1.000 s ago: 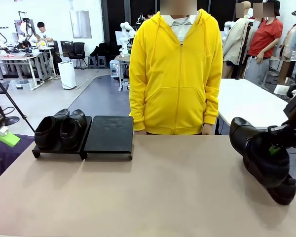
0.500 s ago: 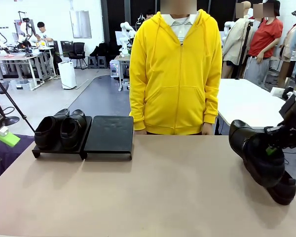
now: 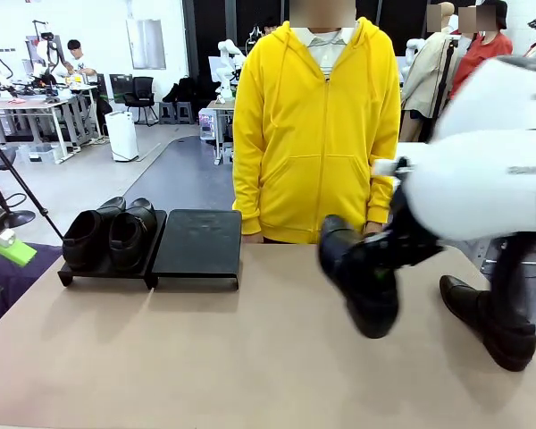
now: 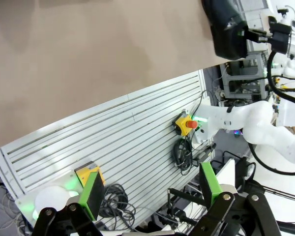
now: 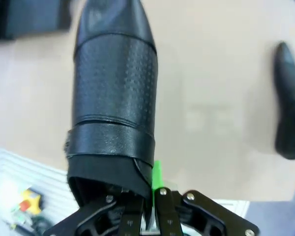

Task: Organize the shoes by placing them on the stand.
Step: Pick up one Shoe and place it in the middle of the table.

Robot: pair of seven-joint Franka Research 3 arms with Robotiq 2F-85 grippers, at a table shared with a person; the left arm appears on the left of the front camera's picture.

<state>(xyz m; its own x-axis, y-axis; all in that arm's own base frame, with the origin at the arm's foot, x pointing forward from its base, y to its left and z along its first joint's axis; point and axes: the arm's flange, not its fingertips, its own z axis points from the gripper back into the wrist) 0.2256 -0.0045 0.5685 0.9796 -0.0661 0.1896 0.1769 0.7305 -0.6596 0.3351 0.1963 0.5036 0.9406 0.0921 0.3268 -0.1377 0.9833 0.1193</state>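
Two shoes [image 3: 112, 234] are set on the stand [image 3: 196, 241], a third [image 3: 362, 286] is clamped in the right fingers [image 5: 156, 179], a fourth [image 3: 489, 322] is left on the tabletop [image 3: 205, 349], and the left fingers [image 4: 93, 194] are spread apart.

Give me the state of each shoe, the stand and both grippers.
carried shoe: held at its heel end by the right gripper, above the table.
loose shoe: lying on the table's right side, ungripped.
shoe pair: side by side on the stand's left panel.
stand: right panel bare.
right gripper: shut on carried shoe.
left gripper: open, holding nothing.
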